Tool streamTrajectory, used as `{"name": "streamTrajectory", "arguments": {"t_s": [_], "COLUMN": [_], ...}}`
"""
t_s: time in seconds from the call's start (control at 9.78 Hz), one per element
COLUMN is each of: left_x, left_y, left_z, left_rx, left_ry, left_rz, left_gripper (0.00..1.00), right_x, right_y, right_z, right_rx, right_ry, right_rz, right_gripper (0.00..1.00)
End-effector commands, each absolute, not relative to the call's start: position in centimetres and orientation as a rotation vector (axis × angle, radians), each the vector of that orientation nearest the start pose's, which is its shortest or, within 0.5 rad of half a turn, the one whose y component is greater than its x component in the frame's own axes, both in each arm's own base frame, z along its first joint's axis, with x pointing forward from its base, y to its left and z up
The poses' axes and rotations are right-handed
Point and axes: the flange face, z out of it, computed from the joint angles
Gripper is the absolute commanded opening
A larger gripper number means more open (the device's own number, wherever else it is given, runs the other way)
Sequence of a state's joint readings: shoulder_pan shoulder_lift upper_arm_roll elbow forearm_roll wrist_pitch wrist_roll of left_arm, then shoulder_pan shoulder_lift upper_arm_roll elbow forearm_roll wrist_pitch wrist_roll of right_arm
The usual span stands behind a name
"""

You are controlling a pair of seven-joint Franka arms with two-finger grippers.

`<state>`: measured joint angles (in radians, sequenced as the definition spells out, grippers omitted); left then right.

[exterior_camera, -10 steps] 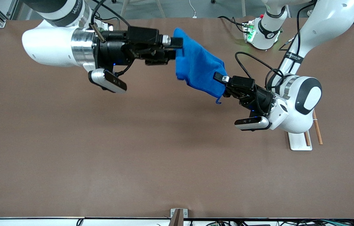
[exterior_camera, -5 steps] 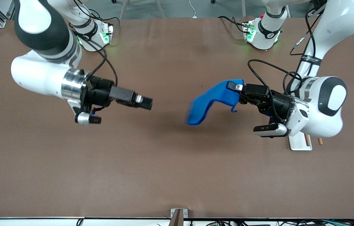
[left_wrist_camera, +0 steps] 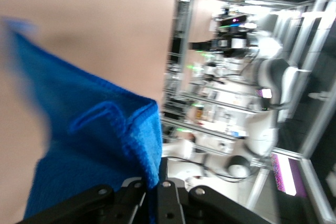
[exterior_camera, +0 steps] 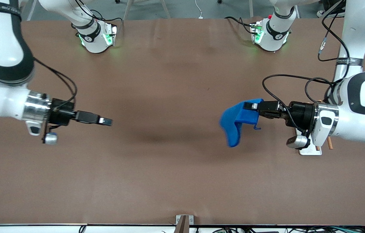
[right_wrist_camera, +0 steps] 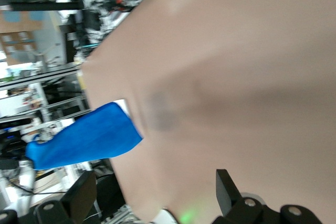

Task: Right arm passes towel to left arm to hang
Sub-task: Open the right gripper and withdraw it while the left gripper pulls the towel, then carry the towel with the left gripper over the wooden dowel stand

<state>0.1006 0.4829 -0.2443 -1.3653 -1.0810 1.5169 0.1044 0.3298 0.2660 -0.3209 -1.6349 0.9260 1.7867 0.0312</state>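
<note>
My left gripper [exterior_camera: 249,105] is clenched on one edge of the towel [exterior_camera: 236,122], held in the air over the table [exterior_camera: 176,168] toward my left arm's end. The blue cloth juts out past the fingertips and droops in a folded lobe, clear of the tabletop, with its small loop [exterior_camera: 256,127] dangling just under the jaws. From the left wrist, the towel's hemmed corner [left_wrist_camera: 137,129] runs straight down into the pinch between the fingers, the rest of the cloth spreading away from them. My right gripper [exterior_camera: 107,121] hangs over the table toward the right arm's end, well apart from the towel, its jaws released and holding nothing; the right wrist view shows both fingers [right_wrist_camera: 227,186] spread wide with bare table between them and the towel [right_wrist_camera: 84,141] small in the distance. A white tray with wooden rods [exterior_camera: 312,149] peeks out from under my left wrist.
</note>
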Motion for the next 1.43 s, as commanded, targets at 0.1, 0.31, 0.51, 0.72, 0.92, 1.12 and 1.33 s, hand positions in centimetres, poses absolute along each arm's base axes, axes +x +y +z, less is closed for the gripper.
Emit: {"name": "streamTrajectory", "arguments": {"t_s": [0.1,0.31,0.51,0.72,0.92,1.12,1.33], "left_x": [65.5,65.0,64.8,64.4,64.2,64.0,63.0], "left_y": [-14.2,-13.6,-12.5,-12.3,-12.5,-12.1,-10.6], "left_z": [50.3,50.8,51.1,51.5,51.4,52.5,52.6], "left_rx": [2.216,2.366,2.508,2.661,2.789,2.912,3.027], "left_ry": [-0.113,-0.083,-0.107,-0.106,-0.057,-0.077,-0.136], "left_rz": [-0.314,-0.325,-0.3,-0.294,-0.29,-0.205,-0.161], "left_gripper": [0.0,0.0,0.0,0.0,0.01,0.01,0.01], "right_x": [61.7,60.0,57.7,54.6,52.7,52.7,52.5], "right_y": [0.9,-4.9,-7.0,-8.9,-8.1,-7.9,-8.3], "right_z": [51.1,53.7,57.7,61.2,63.5,63.4,63.4], "right_rx": [-2.682,-2.873,-3.051,-3.086,-3.132,-3.13,-3.114], "right_ry": [0.239,0.262,0.213,0.243,0.217,0.226,0.222], "right_rz": [0.086,0.029,-0.044,-0.035,-0.014,0.007,0.018], "right_gripper": [1.0,1.0,1.0,1.0,1.0,1.0,1.0]}}
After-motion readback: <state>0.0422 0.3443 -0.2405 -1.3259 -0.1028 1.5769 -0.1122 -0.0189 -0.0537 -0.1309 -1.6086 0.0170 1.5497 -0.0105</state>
